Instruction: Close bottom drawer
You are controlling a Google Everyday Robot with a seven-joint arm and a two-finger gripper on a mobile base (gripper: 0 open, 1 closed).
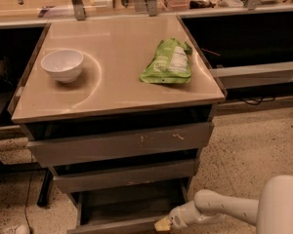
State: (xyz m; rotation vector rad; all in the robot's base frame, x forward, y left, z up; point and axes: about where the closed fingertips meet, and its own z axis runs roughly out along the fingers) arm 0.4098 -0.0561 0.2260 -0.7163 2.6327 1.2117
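The bottom drawer (129, 204) was observed at the base of the cabinet (112, 89), extended outward beyond the middle drawer front (124, 175) and the scratched top drawer front (122, 143), with its shallow tray exposed. The gripper (162, 224) was positioned low at the right end of the drawer's front edge, at or against it. Whether the gripper was open or closed could not be determined. A white bowl (62, 65) and a green bag (168, 62) were located well apart on the cabinet top.
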